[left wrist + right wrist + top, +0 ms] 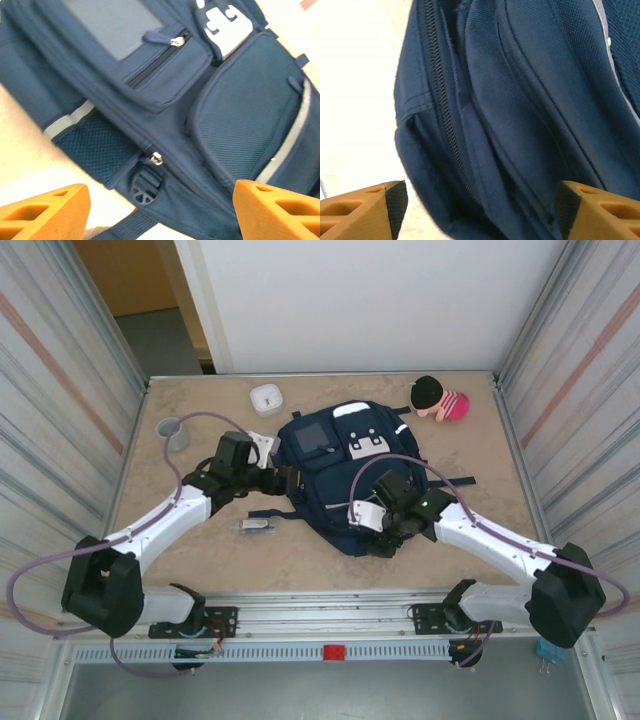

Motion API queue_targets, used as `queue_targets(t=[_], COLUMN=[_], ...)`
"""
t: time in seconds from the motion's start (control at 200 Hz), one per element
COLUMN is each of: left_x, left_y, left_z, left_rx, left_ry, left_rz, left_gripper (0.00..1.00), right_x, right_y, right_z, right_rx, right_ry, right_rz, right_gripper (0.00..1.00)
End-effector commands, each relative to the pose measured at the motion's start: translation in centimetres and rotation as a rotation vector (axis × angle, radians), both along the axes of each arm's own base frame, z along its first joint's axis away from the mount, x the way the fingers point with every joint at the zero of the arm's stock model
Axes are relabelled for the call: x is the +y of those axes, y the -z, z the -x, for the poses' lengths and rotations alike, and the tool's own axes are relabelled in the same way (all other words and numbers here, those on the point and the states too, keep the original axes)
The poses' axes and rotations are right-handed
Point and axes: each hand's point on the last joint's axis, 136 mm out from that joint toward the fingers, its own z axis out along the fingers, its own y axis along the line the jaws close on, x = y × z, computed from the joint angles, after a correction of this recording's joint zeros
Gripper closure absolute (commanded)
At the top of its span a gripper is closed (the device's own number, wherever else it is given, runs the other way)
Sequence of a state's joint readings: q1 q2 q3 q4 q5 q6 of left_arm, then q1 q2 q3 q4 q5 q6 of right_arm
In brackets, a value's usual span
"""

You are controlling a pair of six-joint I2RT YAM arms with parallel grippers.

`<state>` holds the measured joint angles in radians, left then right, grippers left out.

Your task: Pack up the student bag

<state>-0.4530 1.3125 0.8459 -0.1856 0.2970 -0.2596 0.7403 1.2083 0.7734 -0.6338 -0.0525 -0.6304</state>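
Between the fingertips of the left gripper (pixel 160 210), which stand wide apart with nothing clamped: the student bag (pixel 240 115), navy fabric.
- Just ahead of the orange fingers (pixel 45 210): a black strap buckle (pixel 145 186) and a silver zip pull (pixel 156 159).
- Further ahead and left: a mesh side pocket (pixel 95 145) under a grey reflective strip (pixel 70 120).
- Beyond: a zipped flat pocket (pixel 172 45) and, right of it, a white buckle patch (pixel 227 22) above a rounded front pocket.
- From overhead, the left gripper (pixel 283 480) sits at the bag's left edge. Whether it touches the fabric cannot be told.

Between the fingertips of the right gripper (pixel 480 210), likewise spread apart and holding nothing: the student bag (pixel 520 100) seen edge-on.
- Ahead: a long dark zipper (pixel 445 115) running up the fabric folds; bright table (pixel 355 100) to the left.
- From overhead, the right gripper (pixel 375 533) is over the bag's near end.

Outward from both grippers, overhead view:
- Student bag (pixel 320 495), lying flat, front up, mid-table between the two arms.
- Small silver-and-dark item (pixel 257 525), on the table (pixel 200 550) just near-side of the left gripper; kind unclear.
- Grey cup (pixel 170 430), far left.
- White square container (pixel 266 398), left of the bag's far end.
- Pink doll with black cap (pixel 437 398), far right corner, apart from the bag.
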Motion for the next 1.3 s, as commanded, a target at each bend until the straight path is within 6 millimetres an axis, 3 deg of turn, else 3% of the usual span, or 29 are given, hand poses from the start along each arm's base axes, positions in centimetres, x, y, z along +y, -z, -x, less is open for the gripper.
queue_targets(t=[0.0,0.19,0.361,0.531,0.737,0.947,1.193,1.293], left_x=[-0.6,-0.6,-0.8,-1.5,-1.9,-2.3,-4.5,-5.3], left_y=[0.5,2.4,3.3,3.7,4.4,5.6,6.3,6.4], left_z=[0.5,0.1,0.3,1.0,0.2,-1.1,-1.1,-0.9], left_rx=[0.015,0.076,0.11,0.012,-0.067,-0.023,-0.073,-0.071], left_ry=[0.037,0.083,0.137,0.293,0.403,0.399,0.518,0.554], left_rz=[0.024,0.015,0.082,0.046,-0.008,-0.052,-0.079,-0.062], left_gripper=[0.25,0.25,0.29,0.3,0.35,0.37,0.42,0.51], right_x=[0.5,0.7,0.8,0.7,0.6,0.7,1.0,1.0], right_y=[1.5,1.8,-1.2,-5.2,-8.3,-9.8,-10.2,-10.7], right_z=[-1.1,-2.4,-1.8,-1.1,-1.2,-1.3,-1.8,-2.1], right_rx=[-0.07,-0.145,-0.162,-0.201,-0.214,-0.248,-0.254,-0.265], right_ry=[-0.049,-0.055,-0.128,-0.2,-0.219,-0.217,-0.209,-0.191], right_rz=[0.014,0.021,0.017,-0.004,-0.025,-0.053,-0.078,-0.098], right_gripper=[0.28,0.67,1.0,1.0,1.0,1.0,1.0,1.0])
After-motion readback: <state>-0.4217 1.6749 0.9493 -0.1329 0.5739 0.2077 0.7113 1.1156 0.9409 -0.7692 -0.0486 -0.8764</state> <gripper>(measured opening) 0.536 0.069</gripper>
